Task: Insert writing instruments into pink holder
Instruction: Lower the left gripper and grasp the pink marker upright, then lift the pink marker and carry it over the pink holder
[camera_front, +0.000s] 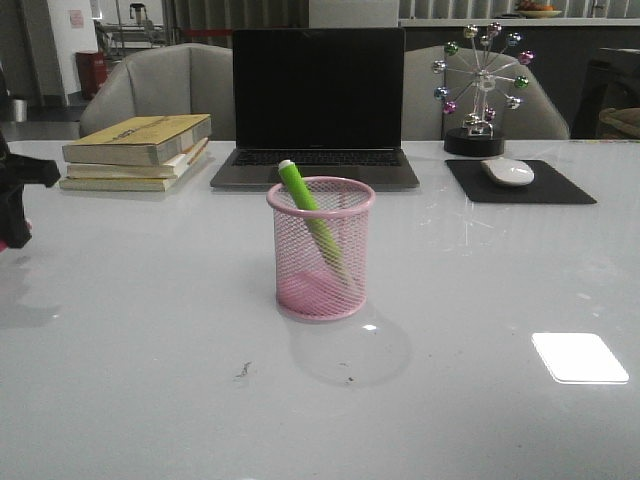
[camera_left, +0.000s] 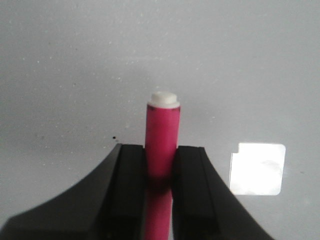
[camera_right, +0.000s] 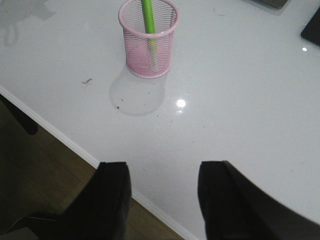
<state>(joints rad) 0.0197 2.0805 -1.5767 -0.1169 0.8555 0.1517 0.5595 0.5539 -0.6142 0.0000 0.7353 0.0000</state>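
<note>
Left claw (camera_left: 161, 165) pinches the magenta marker (camera_left: 161, 142), white tip jutting beyond its fingers.

On my feed the white table (camera_front: 150, 380) is glossy, with a bright square glare patch near the front right. At the back sits an open laptop (camera_front: 318, 105) with a dark screen. Left of it there's a stack of yellowish books (camera_front: 138, 152), three I think. Right of it, a little ferris-wheel ornament (camera_front: 482, 90) with colored balls, and a white mouse (camera_front: 508, 171) on a black mousepad (camera_front: 520, 183). Grey chairs (camera_front: 165, 85) behind.
</note>
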